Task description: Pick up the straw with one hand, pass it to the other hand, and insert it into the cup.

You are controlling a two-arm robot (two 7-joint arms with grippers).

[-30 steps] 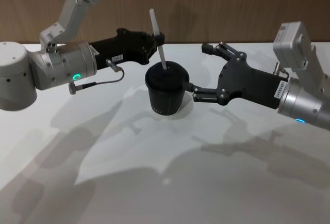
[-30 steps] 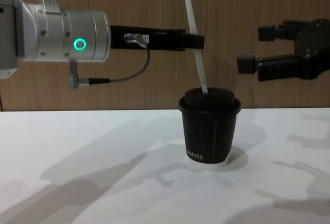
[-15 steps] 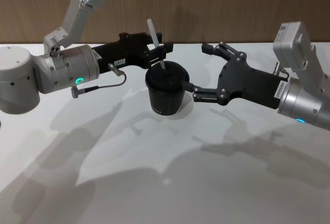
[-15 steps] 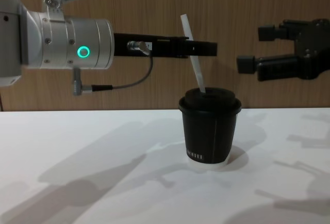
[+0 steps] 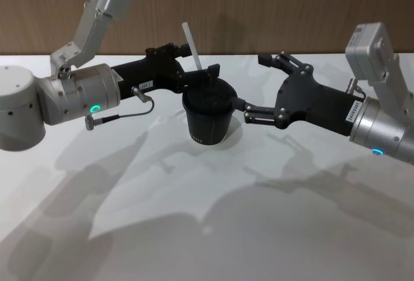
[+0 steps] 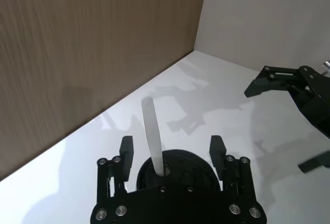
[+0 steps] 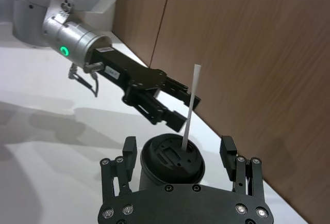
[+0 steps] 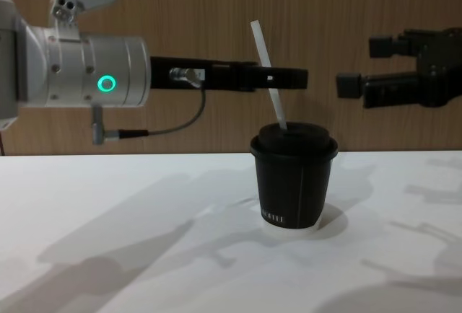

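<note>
The straw [image 8: 268, 75] stands in the hole of the cup's [image 8: 293, 180] lid and leans a little back toward the left. The cup sits on the white surface [image 5: 213, 229] between the two arms. The left hand [image 6: 172, 152] is up by the straw, with its fingers [image 6: 126, 150] spread wide on each side and not touching it, so it holds nothing. The right hand [image 5: 255, 87] waits just beside the cup, wide open and empty too. How deep the straw sits is hard to see, maybe not all the way. A good next move is to pull the left hand straight back and level, so no finger bumps the straw or tips the cup
</note>
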